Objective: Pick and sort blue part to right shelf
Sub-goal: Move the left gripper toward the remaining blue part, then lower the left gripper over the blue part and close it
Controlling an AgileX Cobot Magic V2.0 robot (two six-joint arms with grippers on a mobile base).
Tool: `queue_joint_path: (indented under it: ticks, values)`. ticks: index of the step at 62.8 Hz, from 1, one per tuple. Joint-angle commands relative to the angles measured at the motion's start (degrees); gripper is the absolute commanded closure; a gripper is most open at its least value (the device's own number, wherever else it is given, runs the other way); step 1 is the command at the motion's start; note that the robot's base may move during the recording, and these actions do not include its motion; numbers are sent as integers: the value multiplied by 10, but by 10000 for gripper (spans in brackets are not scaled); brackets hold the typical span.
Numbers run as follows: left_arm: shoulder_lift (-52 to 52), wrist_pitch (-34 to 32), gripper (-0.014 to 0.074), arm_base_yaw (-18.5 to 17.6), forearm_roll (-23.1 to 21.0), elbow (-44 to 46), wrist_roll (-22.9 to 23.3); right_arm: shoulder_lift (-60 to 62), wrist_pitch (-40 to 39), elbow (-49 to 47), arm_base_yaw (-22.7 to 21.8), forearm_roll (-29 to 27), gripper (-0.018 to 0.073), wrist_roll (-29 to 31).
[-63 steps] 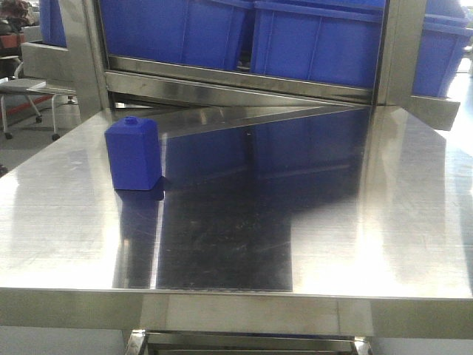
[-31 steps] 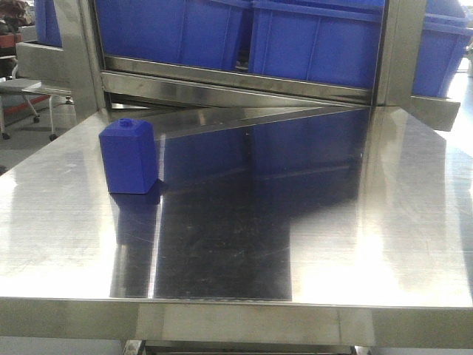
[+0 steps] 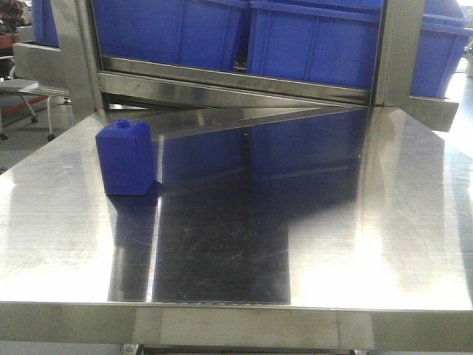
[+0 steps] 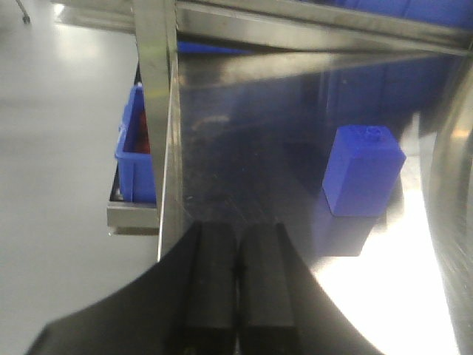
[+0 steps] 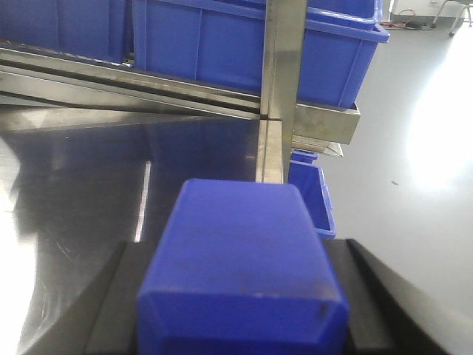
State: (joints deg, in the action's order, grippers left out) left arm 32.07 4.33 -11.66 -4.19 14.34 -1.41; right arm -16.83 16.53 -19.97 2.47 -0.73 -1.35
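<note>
One blue part point(image 3: 126, 159) stands upright on the steel table point(image 3: 332, 237) at its left side. In the left wrist view that blue part point(image 4: 362, 171) is ahead and to the right of my left gripper point(image 4: 236, 235), which is shut and empty. My right gripper point(image 5: 238, 255) is shut on a second blue part point(image 5: 240, 274), held between its black fingers point(image 5: 111, 296) over the table's right edge. The right shelf point(image 3: 236, 85) rises behind the table, its post point(image 5: 277, 66) straight ahead of the held part. Neither gripper shows in the front view.
Large blue bins point(image 3: 318, 41) fill the shelf's level above the table; the same bins point(image 5: 214, 44) are close in the right wrist view. Smaller blue bins point(image 4: 137, 151) point(image 5: 314, 196) sit lower beside the table. A wheeled chair point(image 3: 29, 103) stands far left.
In the front view the whole scene has slid slightly left and the table looks a little closer. The standing blue part keeps its place on the table.
</note>
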Motion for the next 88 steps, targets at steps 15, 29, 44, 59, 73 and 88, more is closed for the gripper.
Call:
queue_joint_path:
  ticks: [15, 29, 44, 59, 73, 88]
  values:
    - [102, -48, 192, -39, -1, 83, 14, -3, -53, -16, -2, 1, 129, 3]
    - [170, -58, 185, -71, -2, 144, 88, -3, -53, -16, -2, 1, 129, 3]
    - [269, 1, 177, -93, -5, 248, 127, -3, -53, -16, -2, 1, 129, 3]
    - [376, 124, -24, -113, -5, 360, 127, -3, -53, -16, -2, 1, 129, 3]
    - [458, 241, -39, -130, -5, 459, 128, -3, -53, -16, -2, 1, 129, 3]
    - [536, 370, -39, -133, 6, 571, 223, -3, -53, -16, -2, 1, 129, 3]
